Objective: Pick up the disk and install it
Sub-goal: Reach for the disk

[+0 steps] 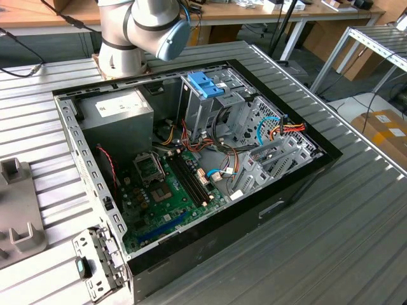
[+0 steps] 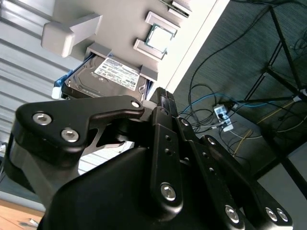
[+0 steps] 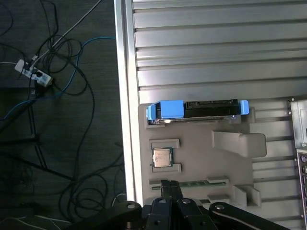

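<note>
On the grey fixture (image 1: 25, 210) at the computer case's (image 1: 210, 159) nine o'clock in the exterior view, the disk (image 3: 201, 110) is being held in a slot, apart from the gripper (image 3: 170, 184), its empty jaws being kept closed.

The grey-metal disk (image 2: 108, 76), white-labelled with light-blue rails, stands on edge in a grey fixture (image 3: 201, 165).

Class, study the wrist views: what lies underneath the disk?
The disk sits in a slot of the grey holder tray, which lies on the slatted metal table. The slot floor is covered by the disk.
</note>
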Tool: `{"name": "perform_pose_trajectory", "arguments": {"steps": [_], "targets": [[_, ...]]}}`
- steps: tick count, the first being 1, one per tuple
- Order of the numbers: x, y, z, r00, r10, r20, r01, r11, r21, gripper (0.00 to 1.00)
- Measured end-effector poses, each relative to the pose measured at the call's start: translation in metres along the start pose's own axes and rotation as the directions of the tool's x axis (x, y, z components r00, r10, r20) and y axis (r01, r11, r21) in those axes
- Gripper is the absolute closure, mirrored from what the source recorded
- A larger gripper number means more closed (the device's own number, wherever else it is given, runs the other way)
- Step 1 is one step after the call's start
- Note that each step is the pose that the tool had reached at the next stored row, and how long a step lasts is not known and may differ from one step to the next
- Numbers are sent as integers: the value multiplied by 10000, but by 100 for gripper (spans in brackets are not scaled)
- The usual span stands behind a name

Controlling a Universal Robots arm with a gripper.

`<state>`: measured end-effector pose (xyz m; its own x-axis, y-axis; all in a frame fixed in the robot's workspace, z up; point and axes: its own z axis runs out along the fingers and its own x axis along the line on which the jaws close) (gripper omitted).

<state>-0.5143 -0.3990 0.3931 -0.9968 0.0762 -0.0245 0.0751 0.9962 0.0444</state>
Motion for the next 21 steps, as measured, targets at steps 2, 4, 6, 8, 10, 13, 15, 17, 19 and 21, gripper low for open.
{"name": "perform_pose_trajectory", "arguments": {"steps": [2, 4, 6, 8, 10, 13, 15, 17, 19, 21], "targets": [[24, -2, -1, 10000, 0, 0, 0, 10000, 0, 90], [47, -3, 0, 10000, 0, 0, 0, 10000, 0, 90], [71, -5, -1, 10000, 0, 0, 0, 10000, 1, 90], [86, -6, -1, 10000, 0, 0, 0, 10000, 0, 90], [100, -8, -1, 10000, 0, 0, 0, 10000, 0, 90], [123, -9, -2, 10000, 0, 0, 0, 10000, 0, 90], [142, -11, -2, 10000, 0, 0, 0, 10000, 0, 90], [160, -12, -2, 10000, 0, 0, 0, 10000, 0, 90], [178, -13, -3, 10000, 0, -1, 0, 10000, 0, 90], [199, -15, -2, 10000, 0, 0, 0, 10000, 0, 90]]}}
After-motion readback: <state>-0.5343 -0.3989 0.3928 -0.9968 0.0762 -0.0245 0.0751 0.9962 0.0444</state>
